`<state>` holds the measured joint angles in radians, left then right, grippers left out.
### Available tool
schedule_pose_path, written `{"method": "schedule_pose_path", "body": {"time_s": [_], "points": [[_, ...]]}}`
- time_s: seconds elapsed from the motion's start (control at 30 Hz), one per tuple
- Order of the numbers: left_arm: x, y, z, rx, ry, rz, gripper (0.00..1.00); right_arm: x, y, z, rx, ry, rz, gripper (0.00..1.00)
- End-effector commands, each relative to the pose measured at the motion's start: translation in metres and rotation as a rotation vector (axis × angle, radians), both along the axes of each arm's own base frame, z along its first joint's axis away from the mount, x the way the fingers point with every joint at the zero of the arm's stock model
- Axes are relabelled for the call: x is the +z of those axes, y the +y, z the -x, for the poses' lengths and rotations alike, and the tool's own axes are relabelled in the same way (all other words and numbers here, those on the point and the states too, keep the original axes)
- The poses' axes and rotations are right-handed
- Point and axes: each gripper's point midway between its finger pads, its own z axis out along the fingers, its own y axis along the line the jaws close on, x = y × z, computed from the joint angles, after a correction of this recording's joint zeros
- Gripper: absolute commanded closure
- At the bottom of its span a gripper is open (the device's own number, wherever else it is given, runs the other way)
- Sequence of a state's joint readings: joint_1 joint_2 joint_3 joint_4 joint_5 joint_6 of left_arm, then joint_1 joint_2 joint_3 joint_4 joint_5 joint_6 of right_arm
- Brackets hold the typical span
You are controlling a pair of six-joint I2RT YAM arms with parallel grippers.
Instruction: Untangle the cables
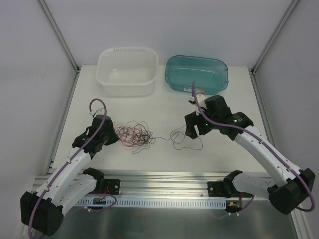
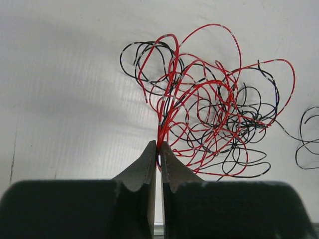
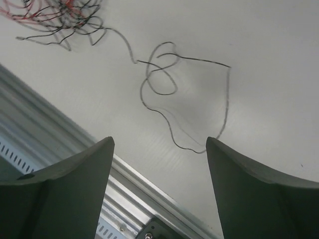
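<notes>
Presently: left fingers clamped on red strands at the 9 o'clock edge of the cables, holding them up off the surface. Right fingers spread wide, empty, over a black loop trailing toward 3 o'clock, clear of the knot.

White table was evenly lit; plain white walls stood on three sides; metal posts at far corners; metal rail along near edge.
</notes>
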<state>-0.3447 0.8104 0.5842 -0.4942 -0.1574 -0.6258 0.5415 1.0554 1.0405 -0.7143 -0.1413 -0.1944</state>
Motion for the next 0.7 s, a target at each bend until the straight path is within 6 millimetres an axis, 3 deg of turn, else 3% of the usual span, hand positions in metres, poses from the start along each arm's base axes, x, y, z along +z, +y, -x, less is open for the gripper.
{"method": "schedule_pose_path", "body": {"time_s": [0.0,0.03,0.07,0.1,0.17,0.23,0.27,0.5,0.57,0.67], "points": [[0.008,-0.003,0.0,-0.045,-0.004,0.003,1.0,0.007,0.054,0.008,0.283,-0.012,-0.04,0.21],[0.008,-0.004,0.0,-0.049,-0.004,0.006,1.0,0.005,0.062,0.009,0.323,-0.003,-0.034,0.21],[0.007,-0.004,0.001,-0.052,-0.002,0.008,1.0,-0.011,0.07,0.009,0.35,0.054,-0.002,0.21],[0.007,-0.006,0.002,-0.057,0.0,0.014,1.0,-0.009,0.081,0.01,0.387,0.055,0.002,0.21],[0.007,-0.006,0.002,-0.062,-0.001,0.016,1.0,-0.032,0.09,0.007,0.424,0.106,0.063,0.21],[0.008,-0.006,0.003,-0.063,-0.006,0.019,1.0,-0.041,0.098,-0.001,0.439,0.106,0.105,0.22],[0.008,-0.007,0.003,-0.065,-0.007,0.022,1.0,-0.056,0.101,-0.005,0.456,0.133,0.139,0.23],[0.006,-0.007,0.005,-0.075,-0.005,0.019,1.0,-0.093,0.122,-0.021,0.541,0.173,0.275,0.25],[0.006,-0.007,0.005,-0.075,-0.005,0.019,1.0,-0.114,0.123,-0.028,0.545,0.194,0.337,0.26],[0.005,-0.006,0.005,-0.07,-0.005,0.016,1.0,-0.125,0.123,-0.032,0.548,0.2,0.371,0.29]]}}
